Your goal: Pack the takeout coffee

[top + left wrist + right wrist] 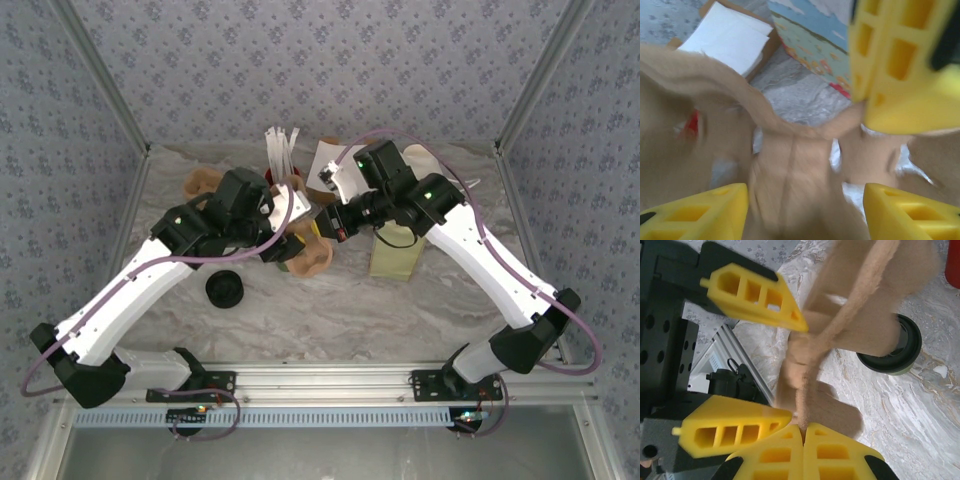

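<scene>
The takeout coffee [225, 290], a small green cup with a black lid [897, 347], stands on the table left of centre, apart from both grippers. Between the arms hangs a tan pulp cup carrier [312, 256]. My right gripper [803, 430] is shut on the carrier's [865, 300] thin edge. My left gripper [805, 200] is open, its yellow fingers [715, 210] wide apart on either side of the carrier's [790, 165] body. The left fingers [755, 300] also appear beside the carrier in the right wrist view. The white-and-yellow paper bag [395, 250] stands upright right of centre.
A red cup with white sticks [283, 150] stands at the back. White napkins in a brown holder [725, 35] lie beyond the carrier. Another tan piece [205, 182] sits at the back left. Frame posts and patterned walls enclose the marble table [400, 310].
</scene>
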Action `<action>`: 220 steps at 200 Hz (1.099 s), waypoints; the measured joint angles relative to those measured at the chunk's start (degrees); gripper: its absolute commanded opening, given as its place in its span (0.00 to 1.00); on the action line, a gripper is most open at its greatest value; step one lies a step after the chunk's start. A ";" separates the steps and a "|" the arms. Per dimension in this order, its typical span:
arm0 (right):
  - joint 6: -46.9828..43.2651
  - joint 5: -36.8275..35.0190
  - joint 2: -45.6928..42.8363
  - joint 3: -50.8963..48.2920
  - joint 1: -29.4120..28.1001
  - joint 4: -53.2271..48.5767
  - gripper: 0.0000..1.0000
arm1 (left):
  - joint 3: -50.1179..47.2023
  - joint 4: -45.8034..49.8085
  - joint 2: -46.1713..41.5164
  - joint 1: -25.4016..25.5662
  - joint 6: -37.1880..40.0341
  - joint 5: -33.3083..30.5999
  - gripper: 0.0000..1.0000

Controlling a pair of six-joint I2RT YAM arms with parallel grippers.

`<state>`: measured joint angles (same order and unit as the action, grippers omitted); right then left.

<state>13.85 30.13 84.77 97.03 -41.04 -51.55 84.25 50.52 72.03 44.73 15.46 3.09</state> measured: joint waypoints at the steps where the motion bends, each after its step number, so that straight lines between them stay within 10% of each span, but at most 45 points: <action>1: 0.00 0.09 0.00 0.00 0.00 0.00 0.00 | -0.09 -0.04 -0.02 0.00 0.00 -0.17 0.65; 183: -1.22 2.23 0.42 0.00 0.15 1.86 0.11 | -1.99 -2.23 0.48 0.02 -1.36 -3.37 0.49; 220: -1.20 2.62 -0.04 0.00 1.18 2.01 0.05 | -1.25 -2.19 0.48 0.02 -2.14 -2.03 0.64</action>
<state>12.64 32.75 84.73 97.03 -39.86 -49.54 83.00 48.34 72.51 44.75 13.32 1.06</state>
